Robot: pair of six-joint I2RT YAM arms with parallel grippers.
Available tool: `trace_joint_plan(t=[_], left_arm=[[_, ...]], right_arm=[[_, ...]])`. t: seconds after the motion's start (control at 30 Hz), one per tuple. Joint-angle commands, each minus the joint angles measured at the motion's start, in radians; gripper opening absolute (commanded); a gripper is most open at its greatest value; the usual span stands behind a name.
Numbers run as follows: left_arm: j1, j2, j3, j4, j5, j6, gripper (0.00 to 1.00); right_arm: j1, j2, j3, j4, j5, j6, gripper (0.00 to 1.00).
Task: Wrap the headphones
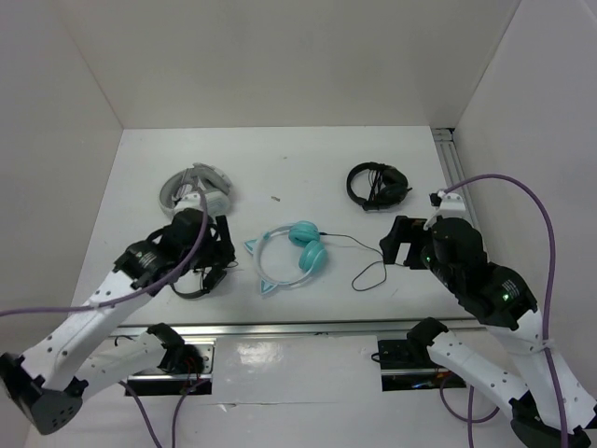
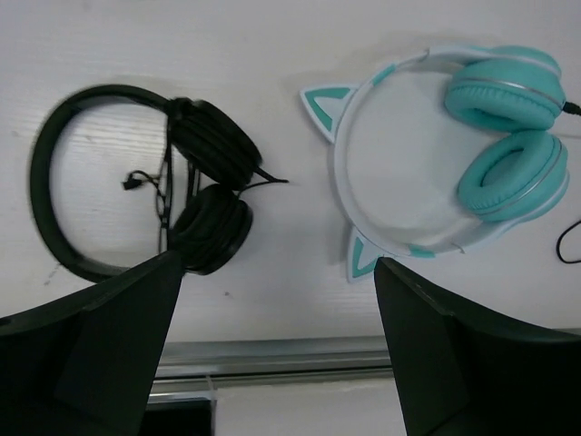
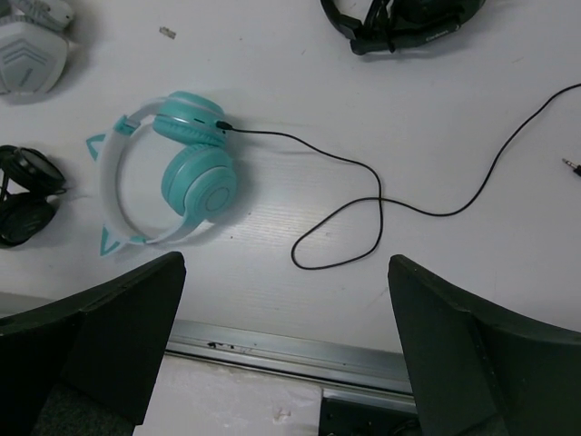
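left jaws: spread wide, empty, touching nothing | right jaws: spread wide, empty, above cable [image 3: 363, 173] loop | headphones [image 1: 311, 254]: flat on surface [image 1: 308, 159] between arms | nearby: black headset [image 2: 209, 145] just left; grey-white headset [image 1: 196, 187], second black headset [image 1: 376, 184] farther back

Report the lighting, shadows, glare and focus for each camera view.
Top external: soft, even light, the headphones sharp, glare on the glossy strip at the near edge. Left wrist: tabletop in focus, the left tool dark and soft-edged in the foreground. Right wrist: the cable crisp, shadows faint, the right tool likewise dark and blurred.
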Motion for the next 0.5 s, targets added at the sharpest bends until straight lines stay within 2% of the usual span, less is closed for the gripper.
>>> trace_joint_plan(t=[0.0, 0.1, 0.2, 0.37, 0.47], left_arm=[[-0.022, 0.094, -0.020, 0.126, 0.107, -0.094, 1.00], [-0.060, 0.172, -0.038, 0.216, 0.123, -0.158, 1.00], [-0.109, 0.313, -0.013, 0.249, 0.074, -0.200, 1.00], [-0.145, 0.586, 0.026, 0.267, 0.012, -0.270, 1.00], [-0.154, 0.648, 0.038, 0.266, -0.008, -0.318, 1.00]], right_arm=[[-0.004, 0.002, -0.020, 0.058, -0.006, -0.002, 1.00], [-0.004, 0.002, -0.011, 0.058, -0.015, -0.002, 1.00], [-0.004, 0.002, -0.002, 0.058, -0.015, -0.002, 1.00], [-0.004, 0.011, -0.004, 0.067, -0.035, -0.012, 1.00], [-0.004, 0.001, -0.024, 0.076, -0.046, -0.012, 1.00]])
